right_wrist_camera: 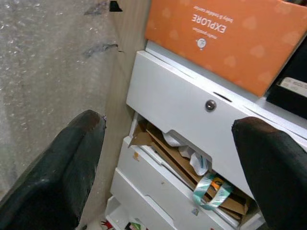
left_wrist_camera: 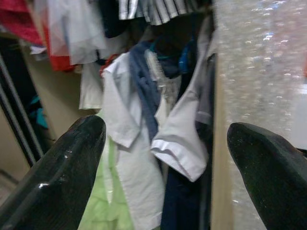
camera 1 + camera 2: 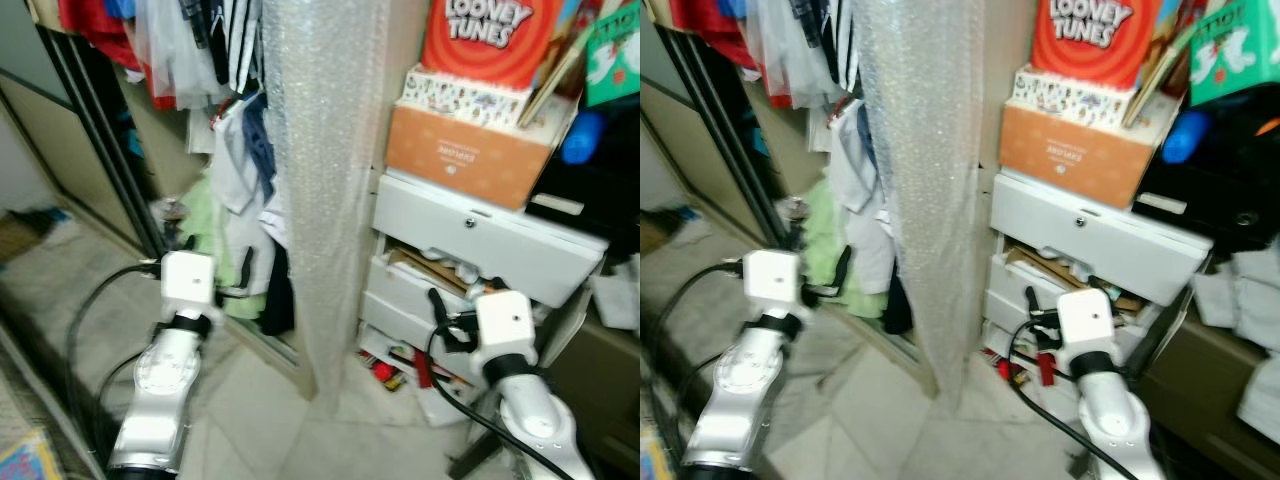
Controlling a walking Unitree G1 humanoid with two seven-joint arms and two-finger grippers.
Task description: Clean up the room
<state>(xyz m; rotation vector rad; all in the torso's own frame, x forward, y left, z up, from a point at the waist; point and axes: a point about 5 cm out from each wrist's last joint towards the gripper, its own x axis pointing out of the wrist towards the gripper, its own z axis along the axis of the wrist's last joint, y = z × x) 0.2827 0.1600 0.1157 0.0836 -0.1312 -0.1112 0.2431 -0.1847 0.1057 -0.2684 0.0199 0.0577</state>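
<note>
My left gripper point(image 2: 165, 139) is open and empty, and faces clothes hanging in a wardrobe: a white shirt point(image 2: 129, 143), a dark blue garment point(image 2: 144, 81) and a light green one point(image 2: 103, 211). My right gripper point(image 1: 168, 129) is also open with nothing between its fingers. It points at a white drawer unit point(image 1: 168, 100), where one half-open drawer is stuffed with cardboard and paper point(image 1: 177, 158). Both arms reach forward at about knee height, the left point(image 3: 185, 290) before the clothes and the right point(image 3: 505, 320) before the drawers.
A tall sheet of bubble wrap point(image 3: 325, 150) covers the panel between wardrobe and drawers. An orange box point(image 3: 465, 150) and a red Looney Tunes box point(image 3: 485, 35) are stacked on the unit. Small red items point(image 3: 385, 372) lie on the tiled floor point(image 3: 260, 400). The dark wardrobe door frame point(image 3: 100, 140) runs at left.
</note>
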